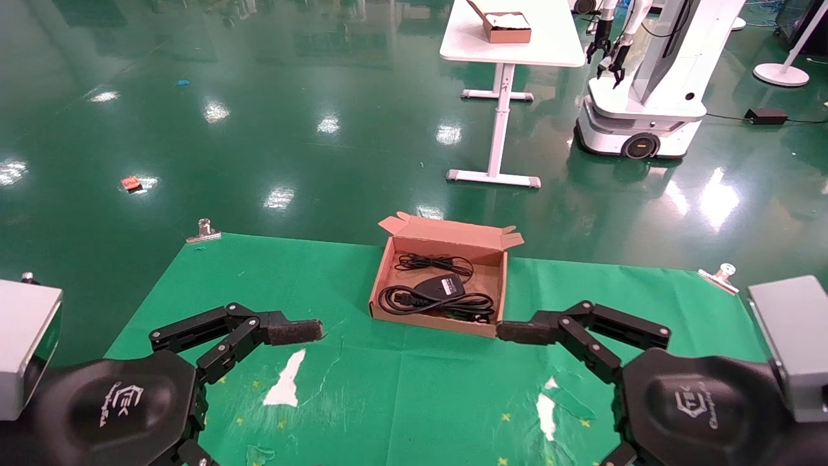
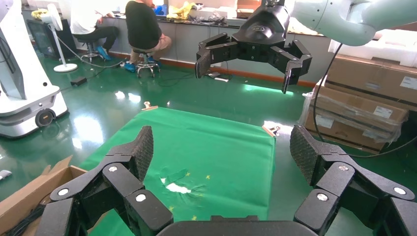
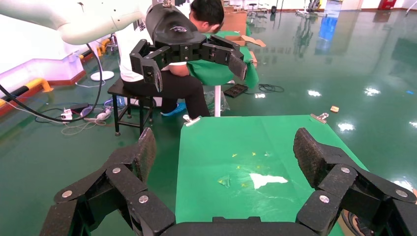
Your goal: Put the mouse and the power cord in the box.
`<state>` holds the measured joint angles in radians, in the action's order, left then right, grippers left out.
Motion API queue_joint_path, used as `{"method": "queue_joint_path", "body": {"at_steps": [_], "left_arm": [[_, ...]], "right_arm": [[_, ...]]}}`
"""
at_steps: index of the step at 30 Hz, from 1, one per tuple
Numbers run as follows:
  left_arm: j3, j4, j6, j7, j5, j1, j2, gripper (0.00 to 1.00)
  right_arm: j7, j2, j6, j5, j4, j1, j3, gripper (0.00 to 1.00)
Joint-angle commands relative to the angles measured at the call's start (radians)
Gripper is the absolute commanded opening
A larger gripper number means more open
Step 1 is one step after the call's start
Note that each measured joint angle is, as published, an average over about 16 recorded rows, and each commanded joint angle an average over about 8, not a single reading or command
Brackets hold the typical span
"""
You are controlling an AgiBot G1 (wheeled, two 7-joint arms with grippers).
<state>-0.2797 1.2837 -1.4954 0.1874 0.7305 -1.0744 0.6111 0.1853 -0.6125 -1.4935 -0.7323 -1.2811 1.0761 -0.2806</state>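
The box (image 1: 427, 318) sits open at the far middle of the green cloth, its lid flap (image 1: 453, 232) folded back. Inside lies the mouse (image 1: 440, 285), its thin cable (image 1: 432, 262) coiled behind it. The power cord (image 1: 446, 303) lies bundled along the box's near side, partly under the mouse. My left gripper (image 2: 223, 147) hovers open and empty left of the box, one finger (image 1: 294, 331) pointing toward it. My right gripper (image 3: 226, 147) is open and empty on the other side, with a finger (image 1: 521, 331) close to the box's near right corner. A corner of the box (image 2: 29, 189) shows in the left wrist view.
Metal clips (image 1: 204, 232) (image 1: 719, 275) hold the cloth at the far corners. White torn patches (image 1: 284, 382) (image 1: 546, 414) mark the cloth near me. Beyond, a white table (image 1: 550, 52) carries a smaller brown box (image 1: 508, 27), beside another robot (image 1: 647, 97).
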Motion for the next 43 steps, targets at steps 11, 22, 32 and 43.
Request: {"method": "queue_joint_path", "body": {"at_steps": [11, 22, 32, 43], "left_arm": [[0.0, 0.0, 0.0, 0.0, 0.0, 0.0, 0.0, 1.0], [0.0, 0.0, 0.0, 0.0, 0.0, 0.0, 0.0, 1.0], [0.0, 0.0, 0.0, 0.0, 0.0, 0.0, 0.0, 1.0], [0.0, 0.0, 0.0, 0.0, 0.0, 0.0, 0.0, 1.0]], "right_arm": [[0.0, 0.0, 0.0, 0.0, 0.0, 0.0, 0.0, 1.0], [0.0, 0.0, 0.0, 0.0, 0.0, 0.0, 0.0, 1.0], [0.0, 0.0, 0.0, 0.0, 0.0, 0.0, 0.0, 1.0], [0.0, 0.0, 0.0, 0.0, 0.0, 0.0, 0.0, 1.0]]}}
